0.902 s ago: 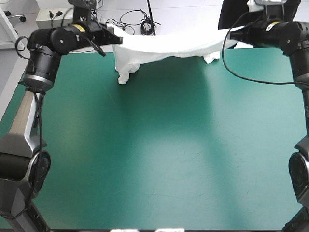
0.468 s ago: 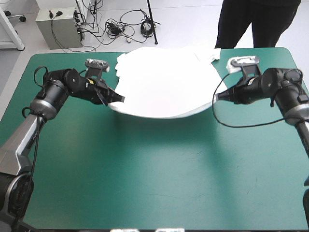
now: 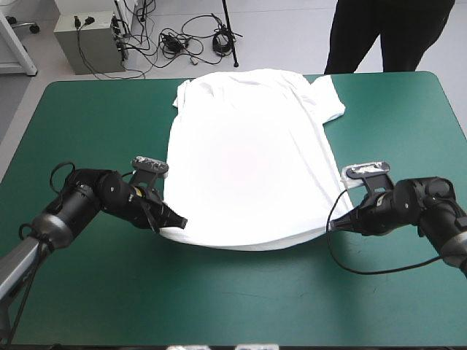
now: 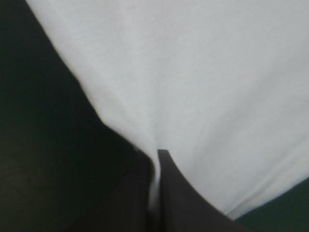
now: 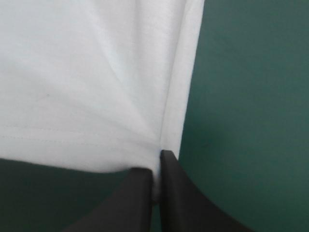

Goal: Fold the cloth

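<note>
The white short-sleeved T-shirt (image 3: 248,160) lies with its far part on the teal-green counter (image 3: 233,306) and its near hem held up above it, collar farthest; the left pincer (image 3: 177,222) and right pincer (image 3: 333,227) each pinch a near hem corner.

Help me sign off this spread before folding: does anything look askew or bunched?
The T-shirt is mostly smooth, but its sleeve on the left arm's side looks bunched, unlike the spread other sleeve. The left gripper and right gripper pinch the near hem's corners.
</note>
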